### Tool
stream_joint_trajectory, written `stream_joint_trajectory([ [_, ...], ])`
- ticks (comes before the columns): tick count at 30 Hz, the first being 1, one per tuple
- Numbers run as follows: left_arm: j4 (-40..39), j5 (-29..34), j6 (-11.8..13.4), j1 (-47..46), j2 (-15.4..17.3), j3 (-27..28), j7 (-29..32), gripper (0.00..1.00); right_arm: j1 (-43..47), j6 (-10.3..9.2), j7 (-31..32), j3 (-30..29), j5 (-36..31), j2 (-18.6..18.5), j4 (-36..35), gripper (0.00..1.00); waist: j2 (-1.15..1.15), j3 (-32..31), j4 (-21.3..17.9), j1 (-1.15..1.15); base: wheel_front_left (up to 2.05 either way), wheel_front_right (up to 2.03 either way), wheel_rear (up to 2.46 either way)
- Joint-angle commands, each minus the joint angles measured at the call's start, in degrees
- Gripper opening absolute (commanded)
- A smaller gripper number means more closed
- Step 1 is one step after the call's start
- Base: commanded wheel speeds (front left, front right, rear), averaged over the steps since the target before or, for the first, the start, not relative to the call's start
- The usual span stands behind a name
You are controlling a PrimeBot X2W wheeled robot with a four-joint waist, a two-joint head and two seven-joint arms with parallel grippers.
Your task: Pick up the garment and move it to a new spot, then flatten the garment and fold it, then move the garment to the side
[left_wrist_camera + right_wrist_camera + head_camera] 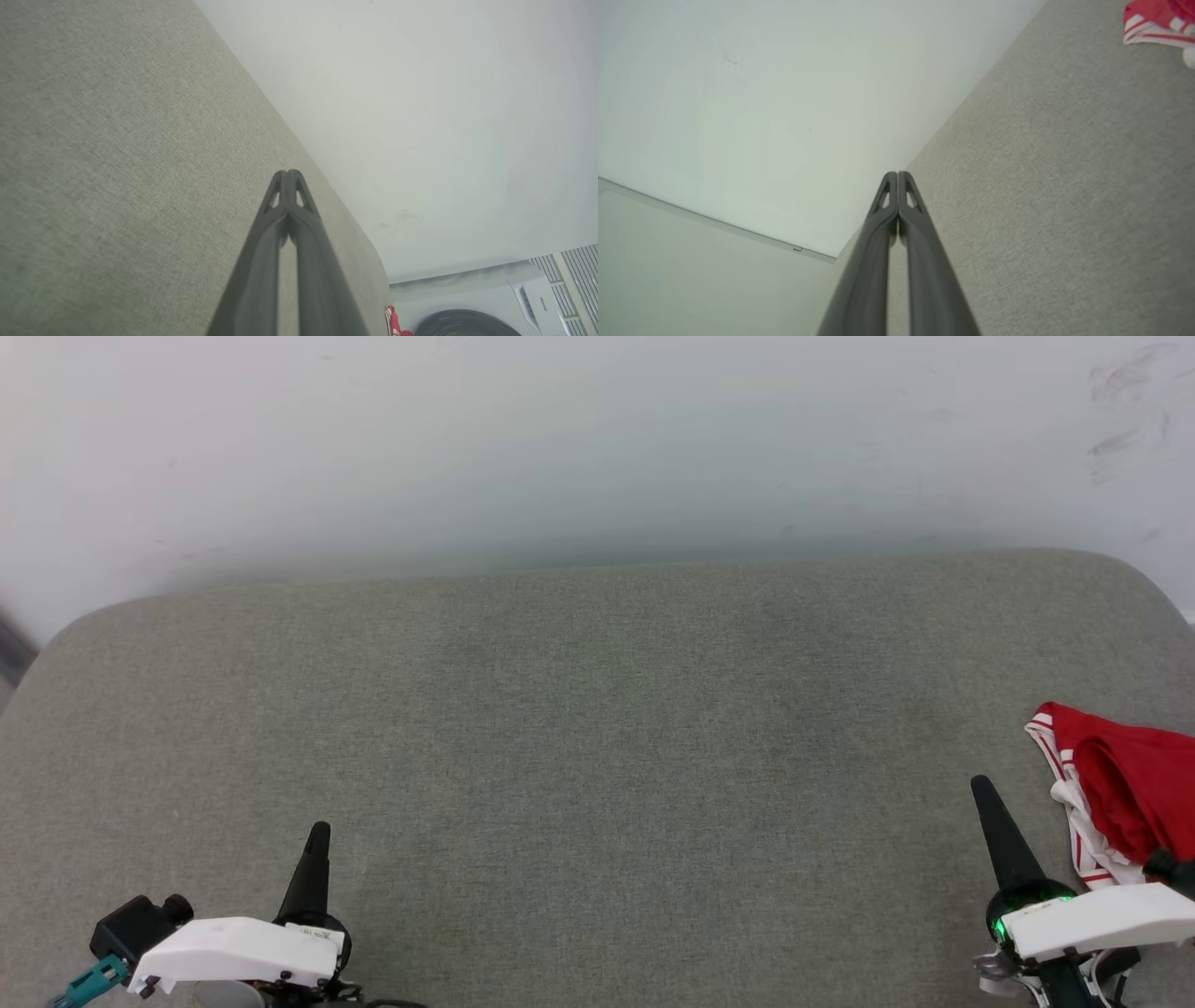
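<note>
Left claw [319, 835]: nearest the lens, low at 7 o'clock in the head view, and it's clenched tight. Both dark fingers are pressed into one spike aiming at 12, with nothing caught between them. Its own wrist view agrees: tips meeting, over woven cloth.
Left wrist housing [238, 947]: white shell right under that claw, with a teal connector [93, 980] poking out at its 8 o'clock.
Worktop [597, 756]: grey-green woven surface with rounded far corners, sweeping across the head view from 9 to 3.
Wall [560, 448]: pale, rising behind the worktop's far edge at 12, with a few dark scuffs up around 1 to 2 o'clock.
Right claw [983, 793]: over at 4 o'clock in the head view, clenched as well, fingers together in a single point leaning towards 11 and grasping nothing. A green light [1001, 926] glows at its base. The right wrist view shows the tips touching.
Garment [1130, 784]: there it is, at 3 to 4 o'clock, bunched in a heap on the worktop's right end and cut off by the frame edge. It's red cloth with white fabric and red-and-white stripe trim along its left side. It lies just beside the right claw, at the claw's 2 o'clock, and the fingertips are apart from it. It peeks into the right wrist view at 1 o'clock, and a red-and-white scrap shows at 5 o'clock in the left wrist view.
Washing machine [514, 298]: white with a dark round door, at 4 to 5 o'clock in the left wrist view, past the worktop's edge.
</note>
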Motion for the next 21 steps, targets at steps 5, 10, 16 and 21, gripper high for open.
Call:
stream_joint_trajectory([
  [5,-0.07,-3.68,-0.68,-1.71,-0.22,0.75,0.94,0.00,-1.83,0.01,0.32,-0.47,3.96,0.18,0.33,0.00,0.00,0.06,0.07,0.00,0.00,0.00,0.00],
  [10,0.40,-7.45,-1.16,-2.20,-0.60,1.23,1.98,0.00,-2.30,0.01,0.59,-0.82,8.01,0.30,1.14,0.00,0.00,0.15,0.16,0.00,0.00,0.00,0.00],
  [16,0.74,-10.48,-1.50,-2.66,-0.93,1.64,2.81,0.00,-2.71,0.01,0.93,-1.09,11.28,0.40,1.77,0.00,0.00,0.22,0.24,0.00,0.00,0.00,0.00],
  [21,1.01,-12.88,-1.72,-3.04,-1.20,1.93,3.51,0.00,-2.97,0.01,1.12,-1.33,13.90,0.47,2.29,0.00,0.00,0.28,0.30,0.00,0.00,0.00,0.00],
])
